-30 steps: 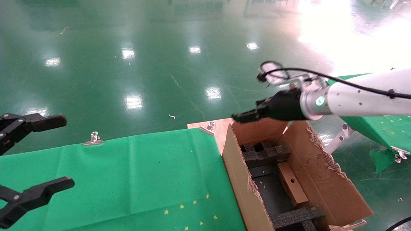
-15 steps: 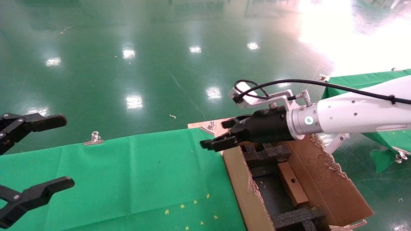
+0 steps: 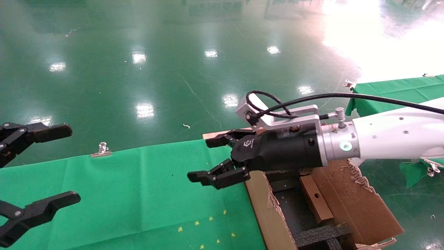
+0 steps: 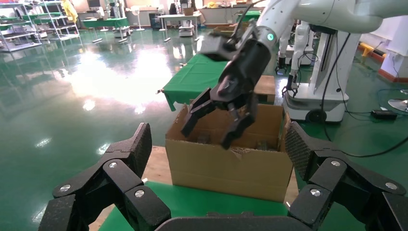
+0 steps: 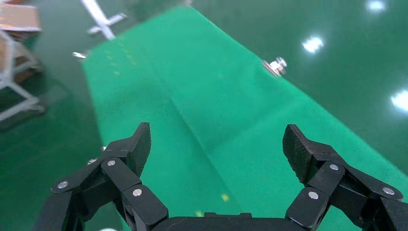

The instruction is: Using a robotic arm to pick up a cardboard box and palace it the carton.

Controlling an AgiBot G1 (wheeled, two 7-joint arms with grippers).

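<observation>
The cardboard box (image 3: 315, 204) lies inside the carton (image 3: 350, 205), between black foam dividers (image 3: 321, 236), with its round hole facing up. My right gripper (image 3: 204, 160) is open and empty. It hovers over the green cloth just left of the carton's near wall (image 3: 263, 211), and the white robotic arm (image 3: 395, 139) reaches across the carton's top. In the right wrist view the right gripper (image 5: 216, 144) has only green cloth under it. My left gripper (image 3: 60, 166) is open and empty at the far left. The left wrist view shows the left gripper (image 4: 219, 151) facing the carton (image 4: 231, 166).
The green-clothed table (image 3: 138, 194) carries silver clips (image 3: 101, 150) at its far edge. A wooden board (image 3: 236, 139) lies under the carton. A second green-clothed table (image 3: 392, 86) stands at the right. Shiny green floor (image 3: 173, 69) lies beyond.
My right arm swung from above the carton's far edge to the left and nearer, out over the green cloth. Its fingers now show wide apart. The left gripper and cardboard box stayed still.
</observation>
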